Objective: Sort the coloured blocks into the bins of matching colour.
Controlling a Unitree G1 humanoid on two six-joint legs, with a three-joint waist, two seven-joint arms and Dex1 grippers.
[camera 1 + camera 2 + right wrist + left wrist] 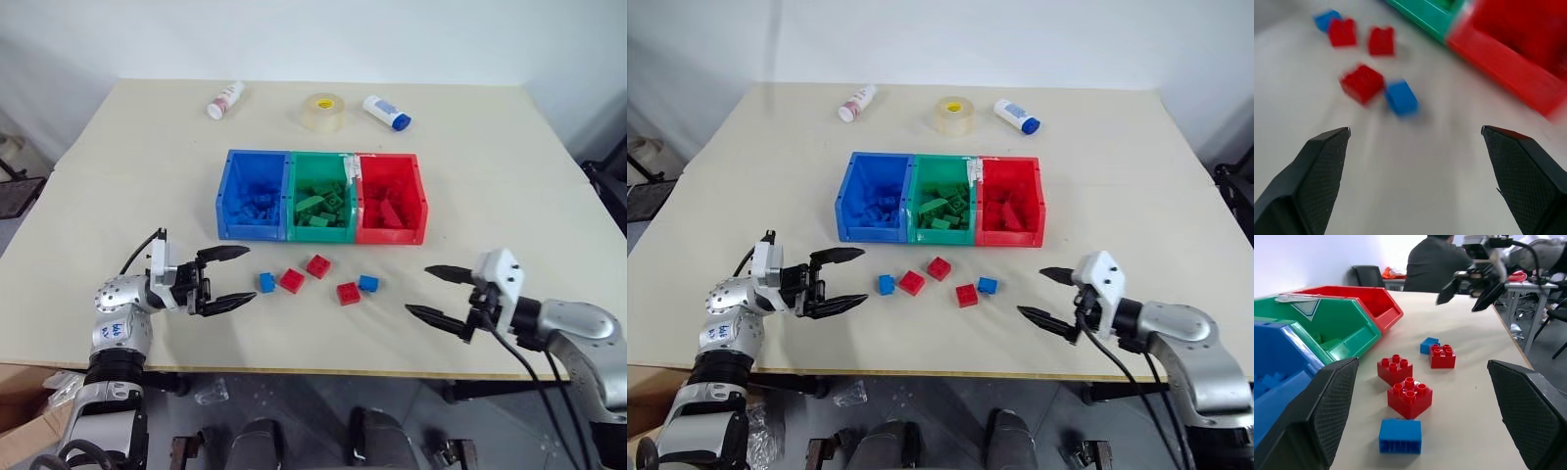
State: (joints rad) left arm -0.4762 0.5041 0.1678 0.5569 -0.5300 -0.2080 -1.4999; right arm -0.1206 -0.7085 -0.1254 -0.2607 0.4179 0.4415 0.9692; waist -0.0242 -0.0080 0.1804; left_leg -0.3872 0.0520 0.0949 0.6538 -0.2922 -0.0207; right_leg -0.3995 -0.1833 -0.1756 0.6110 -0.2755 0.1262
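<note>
A pale table [118, 196] holds three joined bins [321, 196] in a row, blue, green and red, each with like-coloured bricks inside. In front of them five loose blocks lie on the tabletop between the robot's two grippers. The left gripper [235, 276] hovers low over the table with its jaws spread wide and nothing between them; just past its fingertips lies a small blue block [266, 283], with a red block [292, 281] right beside that and another red block [318, 265] a little farther along, nearer the bins. The right gripper [431, 292] faces inward from the opposite side, its jaws also wide apart and empty; the blocks nearest its tips are a blue block [368, 284] and, touching or almost touching it, a red block [348, 293], both apart from the fingers. All five blocks sit outside the jaws, none touched.
</note>
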